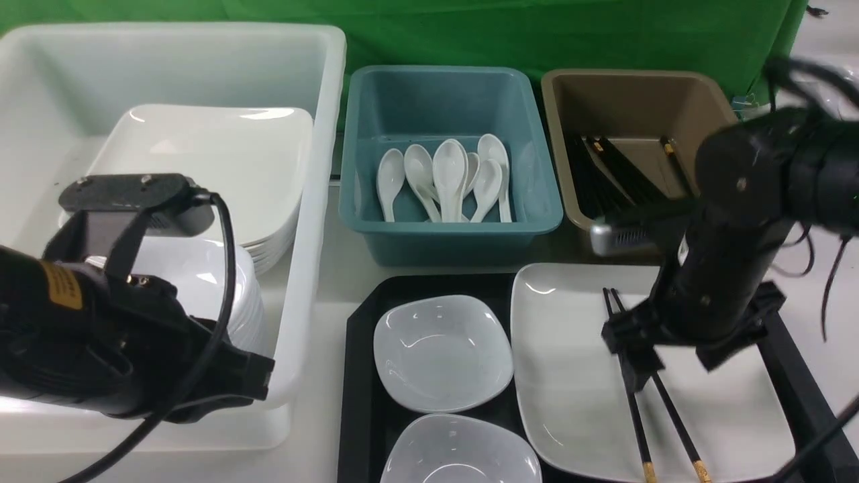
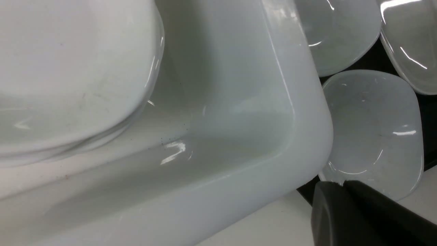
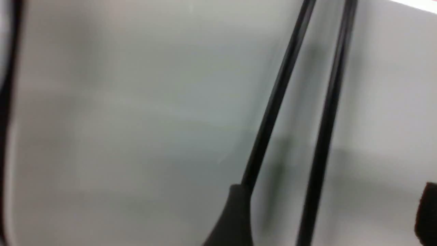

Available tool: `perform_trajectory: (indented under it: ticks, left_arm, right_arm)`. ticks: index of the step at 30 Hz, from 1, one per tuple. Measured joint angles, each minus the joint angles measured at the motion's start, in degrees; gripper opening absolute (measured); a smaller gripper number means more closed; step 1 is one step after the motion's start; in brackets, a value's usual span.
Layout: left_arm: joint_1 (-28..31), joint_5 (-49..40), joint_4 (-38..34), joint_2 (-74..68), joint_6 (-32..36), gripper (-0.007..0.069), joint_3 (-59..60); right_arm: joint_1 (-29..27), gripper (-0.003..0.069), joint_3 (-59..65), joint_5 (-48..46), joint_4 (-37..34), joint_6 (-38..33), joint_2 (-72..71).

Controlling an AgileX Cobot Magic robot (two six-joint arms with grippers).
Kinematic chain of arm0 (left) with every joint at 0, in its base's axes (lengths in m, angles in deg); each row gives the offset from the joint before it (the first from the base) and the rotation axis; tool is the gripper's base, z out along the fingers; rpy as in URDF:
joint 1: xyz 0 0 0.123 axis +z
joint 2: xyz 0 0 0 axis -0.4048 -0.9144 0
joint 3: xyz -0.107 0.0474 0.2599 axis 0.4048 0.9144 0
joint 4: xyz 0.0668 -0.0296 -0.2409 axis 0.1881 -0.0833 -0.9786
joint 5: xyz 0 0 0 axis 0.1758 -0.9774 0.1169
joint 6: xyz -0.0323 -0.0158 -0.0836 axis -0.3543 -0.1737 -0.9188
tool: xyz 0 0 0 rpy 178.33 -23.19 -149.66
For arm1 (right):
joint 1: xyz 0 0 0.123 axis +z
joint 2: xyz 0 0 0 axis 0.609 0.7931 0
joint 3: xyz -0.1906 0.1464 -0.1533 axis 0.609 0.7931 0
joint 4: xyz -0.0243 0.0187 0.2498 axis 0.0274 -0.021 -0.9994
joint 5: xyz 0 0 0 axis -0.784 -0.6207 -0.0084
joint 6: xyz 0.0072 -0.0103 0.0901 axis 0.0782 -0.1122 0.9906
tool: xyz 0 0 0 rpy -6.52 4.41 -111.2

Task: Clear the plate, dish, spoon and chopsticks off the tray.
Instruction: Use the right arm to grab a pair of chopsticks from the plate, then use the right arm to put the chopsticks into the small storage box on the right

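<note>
The black tray [image 1: 359, 402] holds two small greyish dishes [image 1: 443, 352] [image 1: 460, 449] and the large white plate [image 1: 577, 376]. The black chopsticks [image 1: 674, 422] lie side by side on the plate. My right gripper [image 1: 671, 365] is low over them. In the right wrist view it [image 3: 334, 186] stands open, with one chopstick [image 3: 324, 136] between its fingers and the other running under one fingertip [image 3: 235, 205]. My left gripper [image 2: 342, 184] is shut and empty, by the white bin's corner near a dish [image 2: 372, 119]. No spoon shows on the tray.
A big white bin [image 1: 315, 201] at the left holds stacked white plates [image 1: 215, 161], with my left arm [image 1: 100, 335] over it. A teal bin [image 1: 449, 228] holds several white spoons [image 1: 449, 174]. A brown bin [image 1: 631, 87] holds black chopsticks [image 1: 604, 174].
</note>
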Motion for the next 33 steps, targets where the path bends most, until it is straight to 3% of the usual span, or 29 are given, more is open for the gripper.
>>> perform_trajectory:
  ticks: [5,7,8,9,10,11,22,28,33]
  left_arm:
    - [0.0,-0.6,0.0,0.0,0.0,0.001,0.0]
    - [0.0,-0.7,0.0,0.0,0.0,0.0009,0.0]
    - [0.0,-0.7,0.0,0.0,0.0,0.0009,0.0]
    - [0.0,-0.8,0.0,0.0,0.0,0.0009,0.0]
    - [0.0,-0.9,0.0,0.0,0.0,0.0009,0.0]
    - [0.0,-0.8,0.0,0.0,0.0,0.0009,0.0]
    - [0.0,-0.8,0.2,0.0,0.2,0.0009,0.0]
    - [-0.2,-0.1,-1.8,0.0,0.4,0.0009,0.0]
    - [-0.2,-0.1,-4.0,0.0,2.6,0.0009,0.0]
  right_arm:
    - [0.0,0.06,0.4,1.5,-0.1,0.9,4.2]
    - [0.0,0.0459,0.4,1.5,-0.7,0.9,4.8]
    - [0.0,0.0431,0.4,1.5,-0.8,0.9,4.8]
    - [0.1,0.0334,0.4,1.5,-1.0,0.6,4.8]
    - [0.1,0.0316,0.4,1.5,-1.0,0.6,4.8]
    - [0.1,0.0155,0.4,1.5,-1.0,0.3,4.4]
    - [-0.6,0.0144,-3.2,-1.9,-5.5,-5.7,-10.8]
    - [-9.6,0.0144,-24.6,4.6,-5.7,-8.1,-3.4]
    - [-13.3,0.0144,-38.4,7.1,-5.1,-7.2,7.7]
